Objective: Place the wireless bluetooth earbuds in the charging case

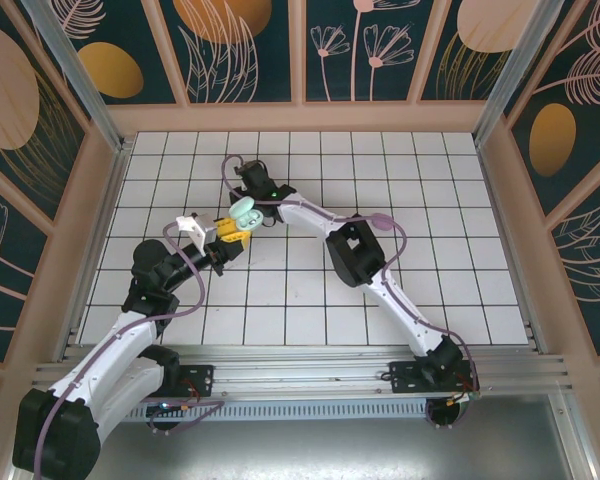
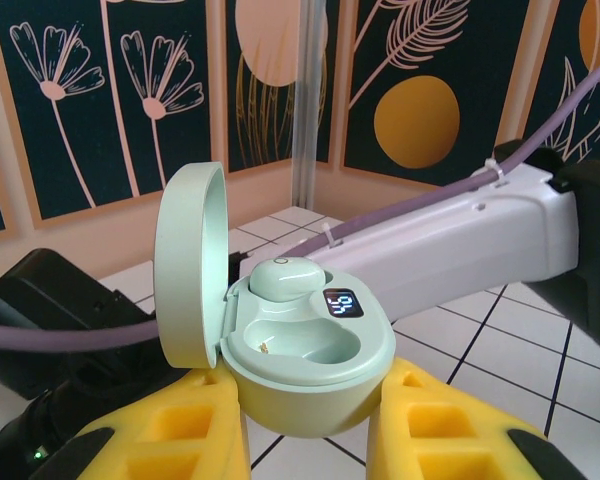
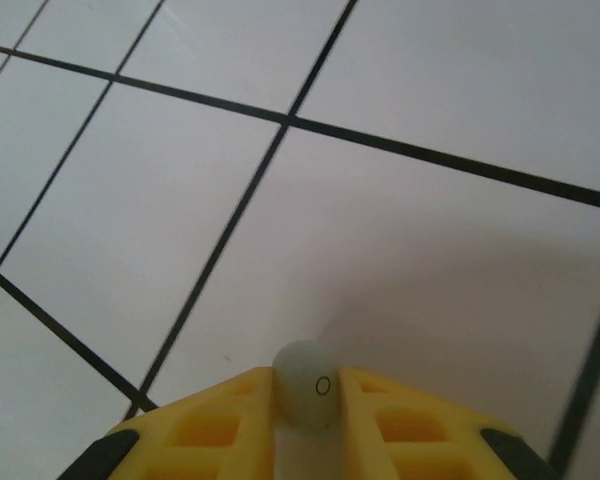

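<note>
My left gripper (image 2: 312,390) is shut on the pale mint charging case (image 2: 310,350) and holds it above the tiles with its lid (image 2: 190,265) swung open to the left. One mint earbud (image 2: 285,275) sits in the far slot beside a lit display; the near slot is empty. In the top view the case (image 1: 245,212) hangs left of centre, just beyond my left gripper (image 1: 232,236). A second mint earbud (image 3: 305,385) is pinched between the yellow fingers (image 3: 220,425) of my right gripper (image 3: 307,397), low over the white tiles.
My right arm's white link (image 2: 460,240) runs close behind the held case, and the arm crosses the tiled floor (image 1: 310,290) diagonally from its base at the near right. Wooden-framed patterned walls (image 1: 300,118) enclose the floor on three sides.
</note>
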You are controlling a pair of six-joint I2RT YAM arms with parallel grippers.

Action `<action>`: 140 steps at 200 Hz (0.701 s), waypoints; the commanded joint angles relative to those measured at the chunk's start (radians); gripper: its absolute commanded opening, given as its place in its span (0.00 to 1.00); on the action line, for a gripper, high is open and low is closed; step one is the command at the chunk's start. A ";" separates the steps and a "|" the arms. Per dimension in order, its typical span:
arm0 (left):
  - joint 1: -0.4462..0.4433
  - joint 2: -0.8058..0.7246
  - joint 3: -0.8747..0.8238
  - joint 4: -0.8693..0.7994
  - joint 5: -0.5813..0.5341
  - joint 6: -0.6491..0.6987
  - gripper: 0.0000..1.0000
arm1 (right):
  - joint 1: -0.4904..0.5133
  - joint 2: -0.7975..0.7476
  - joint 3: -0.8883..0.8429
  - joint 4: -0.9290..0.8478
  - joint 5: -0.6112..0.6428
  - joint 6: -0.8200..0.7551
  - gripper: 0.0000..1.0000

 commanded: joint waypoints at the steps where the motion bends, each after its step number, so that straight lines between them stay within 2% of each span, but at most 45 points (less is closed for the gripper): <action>1: 0.006 -0.015 -0.001 0.005 0.007 -0.002 0.02 | -0.040 -0.090 -0.098 -0.079 -0.025 0.008 0.19; 77: 0.006 -0.001 0.007 0.011 0.020 -0.008 0.02 | -0.107 -0.341 -0.496 0.013 -0.078 -0.005 0.14; 140: 0.006 0.015 0.007 0.016 0.040 -0.011 0.02 | -0.165 -0.648 -0.992 0.101 -0.107 -0.010 0.13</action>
